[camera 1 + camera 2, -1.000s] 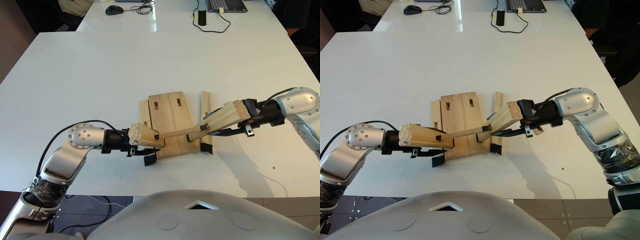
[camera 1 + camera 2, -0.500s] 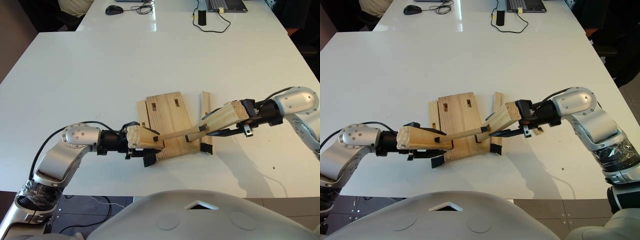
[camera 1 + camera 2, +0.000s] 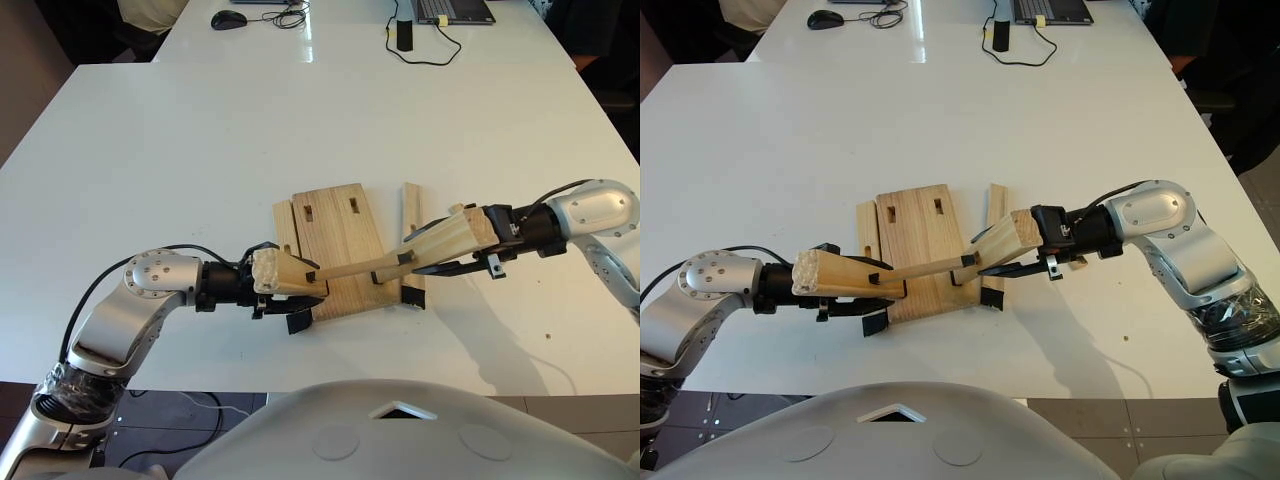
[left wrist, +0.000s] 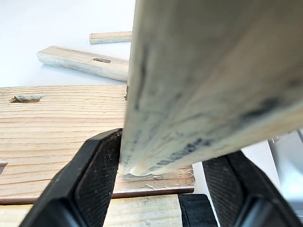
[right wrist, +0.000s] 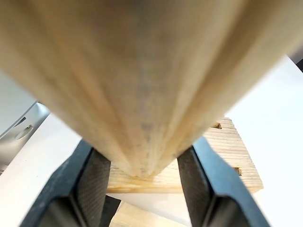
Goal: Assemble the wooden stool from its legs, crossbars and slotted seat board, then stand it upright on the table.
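The slotted seat board (image 3: 335,245) lies flat at mid-table. Above its near edge my left gripper (image 3: 280,297) is part open around a thick wooden leg (image 3: 287,274). Up close, its black fingers (image 4: 97,175) stand loosely on both sides of that leg (image 4: 203,71). My right gripper (image 3: 462,254) is shut on a second leg (image 3: 445,238), held tilted over the board's right side. A thin crossbar (image 3: 350,268) spans between the two legs. In the right wrist view the fingers (image 5: 92,184) grip this leg (image 5: 142,71), with the board (image 5: 227,156) below.
One loose wooden piece (image 3: 285,222) lies along the board's left edge, and another (image 3: 410,203) lies to its right. A small black block (image 3: 412,297) sits by the board's near right corner. A mouse (image 3: 228,20), cables and a laptop are far back.
The left arm drew its leg a little to the left and its elbow swung outward. The right gripper and its leg stayed at the same height. The board edged left.
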